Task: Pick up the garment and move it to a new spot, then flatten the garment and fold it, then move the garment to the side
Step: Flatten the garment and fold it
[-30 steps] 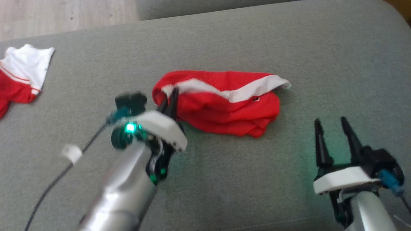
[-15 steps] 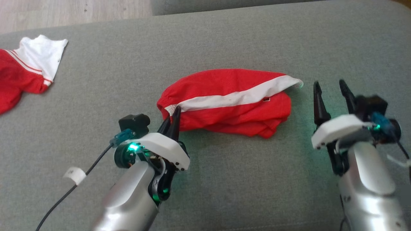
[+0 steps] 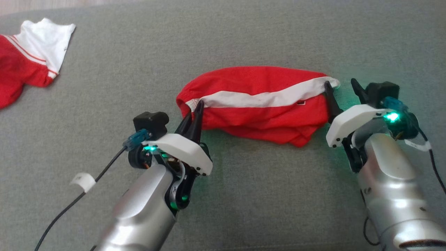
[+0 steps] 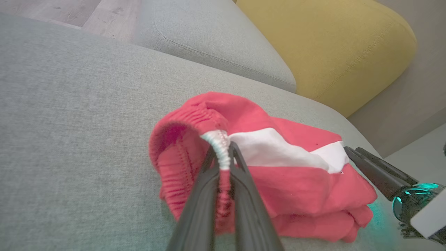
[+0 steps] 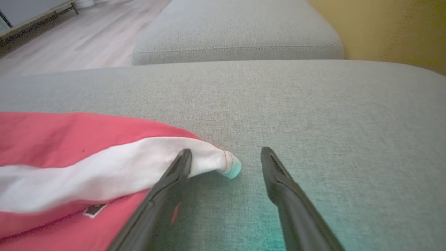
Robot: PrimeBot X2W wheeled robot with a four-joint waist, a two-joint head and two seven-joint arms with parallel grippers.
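Two claws were at work on one pair of red shorts, which lay bunched in the middle of the grey sofa seat. The left claw was pinched together on the gathered waistband at the shorts' left end, and the left wrist view showed fabric caught between its fingers. The right claw stood wide apart at the opposite end. In the right wrist view one finger lay at the edge of the white stripe, though contact could not be confirmed. The other finger was over bare seat, and the stripe's tip lay between them. Nothing was gripped on that side.

Risks, as judged:

1. The right claw straddled only the very tip of the stripe. Closing there could catch a single thin layer or miss altogether, and the cloth could slip out once pulled taut.
2. The shorts were doubled over in several layers. A lift from the two ends could leave the lower layers hanging twisted rather than flat.
3. The left hold took only a narrow bite of elastic edge, which could pull free under tension.
4. A second red-and-white garment lay well apart at the seat's far left. A move to that side could mix the two.
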